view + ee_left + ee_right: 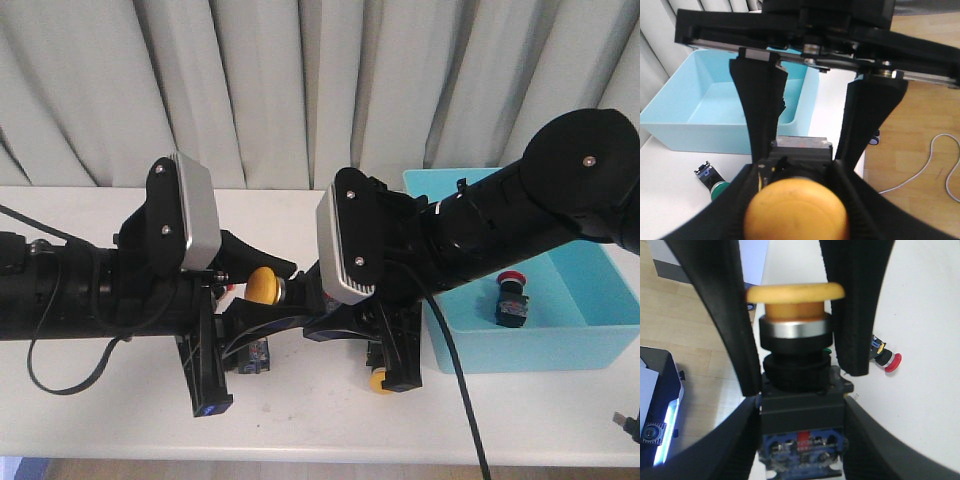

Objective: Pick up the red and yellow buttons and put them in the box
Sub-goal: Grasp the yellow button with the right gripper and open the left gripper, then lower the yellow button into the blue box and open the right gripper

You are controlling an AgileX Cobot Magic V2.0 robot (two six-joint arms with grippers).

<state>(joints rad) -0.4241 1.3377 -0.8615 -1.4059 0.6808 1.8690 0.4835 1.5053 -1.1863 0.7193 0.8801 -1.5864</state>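
I had both grippers pinching the same yellow button; the right gripper (392, 375) was nearer the box (600, 330), left gripper (262, 290) farther.

1. Box (600, 330): smooth turquoise plastic, slight sheen on the walls.
2. Held button (796, 220), from the left: yellow cap looks like smooth, fairly matt plastic, sitting on a black plastic body.
3. Same button (796, 330), from the right: yellow plastic cap, brushed-looking silver metal ring under it, then matt black plastic; blue plastic at the terminal end.
4. Red button (512, 300) in the box: glossy-ish red cap, black body.
5. Left fingers (760, 110) and right fingers (725, 315): matt black, faintly grainy, rubbery-looking.
6. Wrist camera housings (345, 240): satin silver metal, it seems.
7. Table (300, 410): smooth white, low gloss.
8. Curtain (300, 80): pale grey cloth, soft folds.
9. Floor (925, 115): light wood-look boards.
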